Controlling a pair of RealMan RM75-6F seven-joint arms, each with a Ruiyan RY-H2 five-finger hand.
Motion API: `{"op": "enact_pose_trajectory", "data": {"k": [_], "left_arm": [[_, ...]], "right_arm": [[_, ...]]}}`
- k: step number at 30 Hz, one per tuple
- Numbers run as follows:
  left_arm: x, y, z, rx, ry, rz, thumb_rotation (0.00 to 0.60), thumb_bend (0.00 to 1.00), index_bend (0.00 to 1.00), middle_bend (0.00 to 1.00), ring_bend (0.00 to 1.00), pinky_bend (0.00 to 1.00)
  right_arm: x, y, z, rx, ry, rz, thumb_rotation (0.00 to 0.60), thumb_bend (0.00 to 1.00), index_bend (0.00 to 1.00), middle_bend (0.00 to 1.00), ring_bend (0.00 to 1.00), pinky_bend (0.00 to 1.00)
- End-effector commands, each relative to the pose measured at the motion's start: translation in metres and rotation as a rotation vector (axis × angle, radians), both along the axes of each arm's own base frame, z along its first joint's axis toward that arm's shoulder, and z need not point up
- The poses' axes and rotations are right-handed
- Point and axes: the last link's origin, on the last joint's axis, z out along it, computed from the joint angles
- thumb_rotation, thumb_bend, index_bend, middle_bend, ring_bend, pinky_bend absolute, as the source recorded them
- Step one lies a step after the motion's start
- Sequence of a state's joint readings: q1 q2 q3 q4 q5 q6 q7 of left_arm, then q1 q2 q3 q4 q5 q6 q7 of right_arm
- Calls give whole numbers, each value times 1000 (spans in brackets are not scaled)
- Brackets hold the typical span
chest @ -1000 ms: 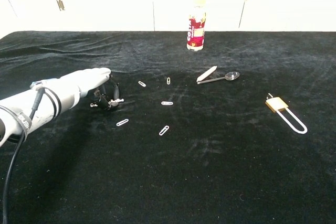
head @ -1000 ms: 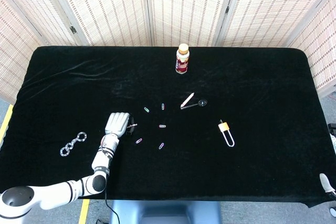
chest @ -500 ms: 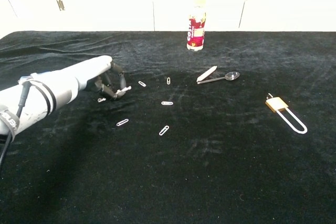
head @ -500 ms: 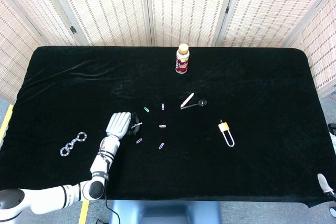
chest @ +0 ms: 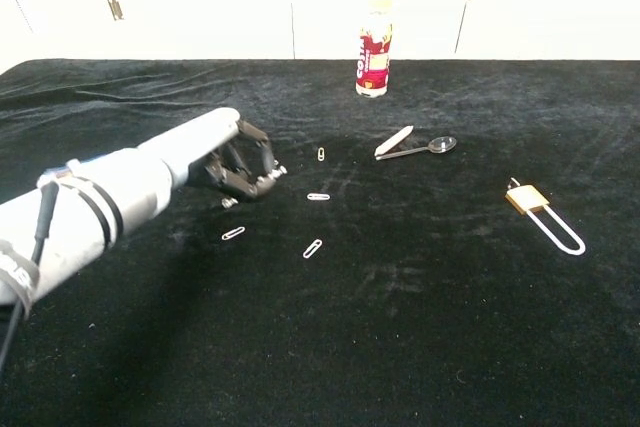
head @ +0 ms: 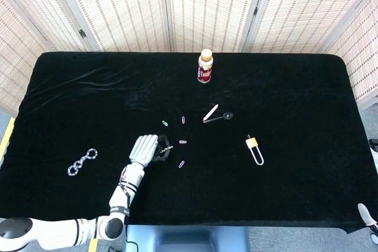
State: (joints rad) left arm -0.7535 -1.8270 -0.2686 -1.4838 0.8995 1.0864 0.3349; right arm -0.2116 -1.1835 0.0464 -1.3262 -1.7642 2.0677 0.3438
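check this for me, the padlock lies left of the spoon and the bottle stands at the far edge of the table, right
Not quite: the padlock lies to the right of the spoon and nearer the robot, as the head view shows. The bottle does stand at the table's far edge.

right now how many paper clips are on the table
5 visible: two toward the bottle, one central, one nearest, one beside the left hand, which may hide others.
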Motion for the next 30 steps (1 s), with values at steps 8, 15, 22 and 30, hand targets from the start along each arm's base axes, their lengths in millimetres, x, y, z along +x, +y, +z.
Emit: {"op": "enact_pose_trajectory", "data": {"k": [8, 15, 22, 30], "left_arm": [[1, -5, -24, 11, 46, -34, 600, 604, 847, 1000, 1000, 1000], [-3, -3, -30, 27, 64, -43, 600, 604, 847, 1000, 1000, 1000], [-7, -3, -29, 20, 80, -37, 600, 604, 847, 1000, 1000, 1000], [-11, -1, -25, 13, 67, -23, 600, 604, 848, 1000, 1000, 1000]], "right_arm": [[1, 9, -2, 7, 5, 29, 600, 290, 0, 0, 0, 0], [1, 9, -3, 7, 8, 27, 600, 289, 0, 0, 0, 0], [2, 8, -4, 11, 12, 27, 600, 289, 0, 0, 0, 0], [4, 6, -9, 23, 28, 26, 600, 290, 0, 0, 0, 0]]}}
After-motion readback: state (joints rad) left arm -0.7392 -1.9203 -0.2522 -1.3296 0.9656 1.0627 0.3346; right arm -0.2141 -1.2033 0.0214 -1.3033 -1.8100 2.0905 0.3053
